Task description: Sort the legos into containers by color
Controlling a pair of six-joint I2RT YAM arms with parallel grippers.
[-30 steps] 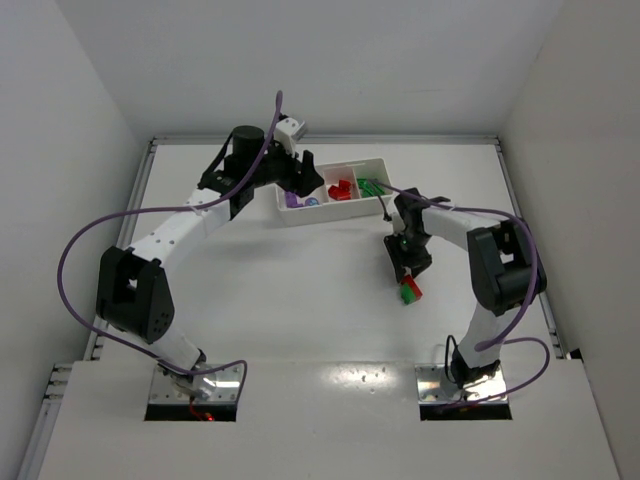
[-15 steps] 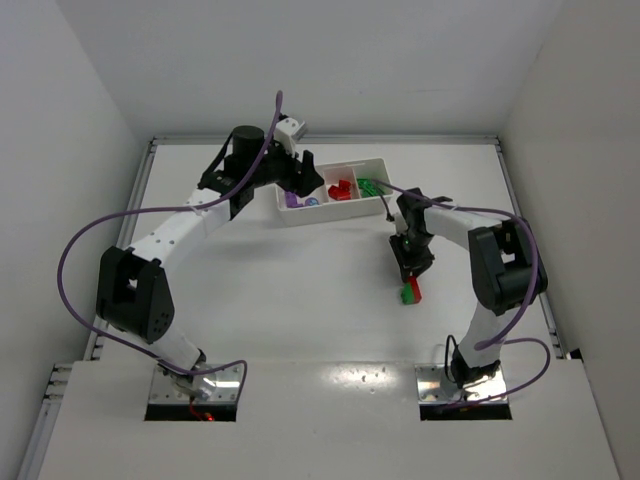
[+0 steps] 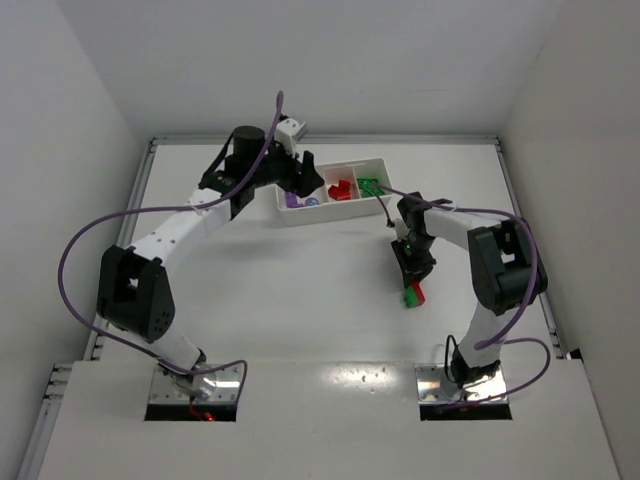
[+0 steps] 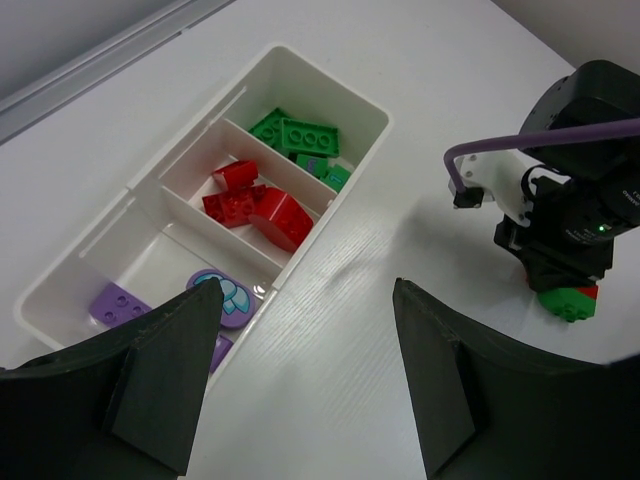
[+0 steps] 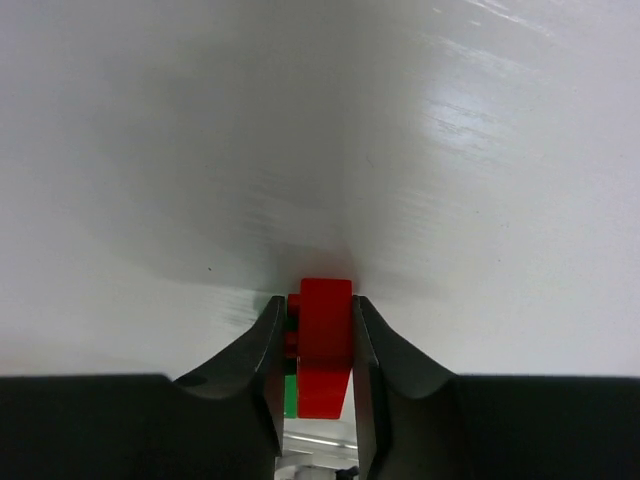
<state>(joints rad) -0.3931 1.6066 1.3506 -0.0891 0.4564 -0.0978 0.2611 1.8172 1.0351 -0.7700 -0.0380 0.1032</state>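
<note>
one small red and green plastic brick stack (image 3: 412, 295) is pinched tight in your right gripper (image 5: 318, 303), down on the white table (image 5: 320, 120). it has barely moved since a second ago, so it still needs sorting. your left gripper (image 4: 300, 305) hangs spread wide over the long white plastic tray (image 4: 160, 262).

Tray (image 3: 340, 216) sits at twelve o'clock on the table (image 3: 280, 290), its three compartments (image 4: 200, 180) running nine to three, with bricks (image 4: 280, 215) lying in every one. Above the tray's nine o'clock end hangs the left gripper (image 3: 306, 182). Down at the tray's five o'clock, well apart from it, the right gripper (image 3: 411, 280) stands over the stack (image 3: 411, 294), which sits on the table between its fingers.
</note>
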